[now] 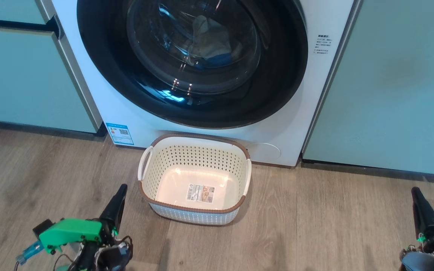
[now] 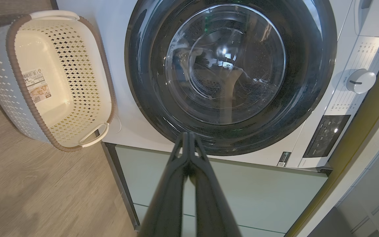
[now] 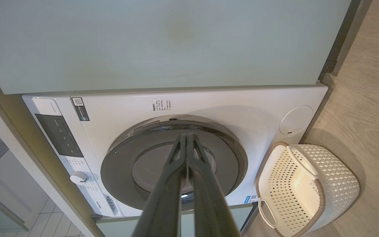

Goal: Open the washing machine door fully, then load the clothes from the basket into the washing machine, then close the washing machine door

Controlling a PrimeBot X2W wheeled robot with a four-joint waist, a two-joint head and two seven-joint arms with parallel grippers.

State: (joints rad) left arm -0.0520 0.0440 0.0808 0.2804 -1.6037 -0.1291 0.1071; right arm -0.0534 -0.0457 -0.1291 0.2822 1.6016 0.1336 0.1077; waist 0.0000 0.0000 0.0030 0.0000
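The washing machine (image 1: 296, 128) stands between cabinets, and the washing machine door (image 1: 239, 109) sits flush against its front. Behind the glass lie the clothes (image 1: 209, 41), pale cloth with a blue part. On the floor just before the machine sits the basket (image 1: 194, 158), with nothing in it but a label on its bottom. My left gripper (image 1: 122, 187) is shut at the lower left, left of the basket. Far off at the lower right, my right gripper (image 1: 414, 190) is shut too. Both wrist views show pressed-together fingertips, left gripper (image 2: 188, 134) and right gripper (image 3: 187, 135), before the door (image 2: 150, 98) (image 3: 120, 161).
Pale green cabinets flank the machine on the left (image 1: 21, 75) and the right (image 1: 390, 75). Wood floor (image 1: 315, 226) spreads around the basket (image 2: 61, 65) (image 3: 308, 184). A control knob (image 2: 360, 80) sits on the machine's panel. A blue label (image 1: 119, 133) marks its lower corner.
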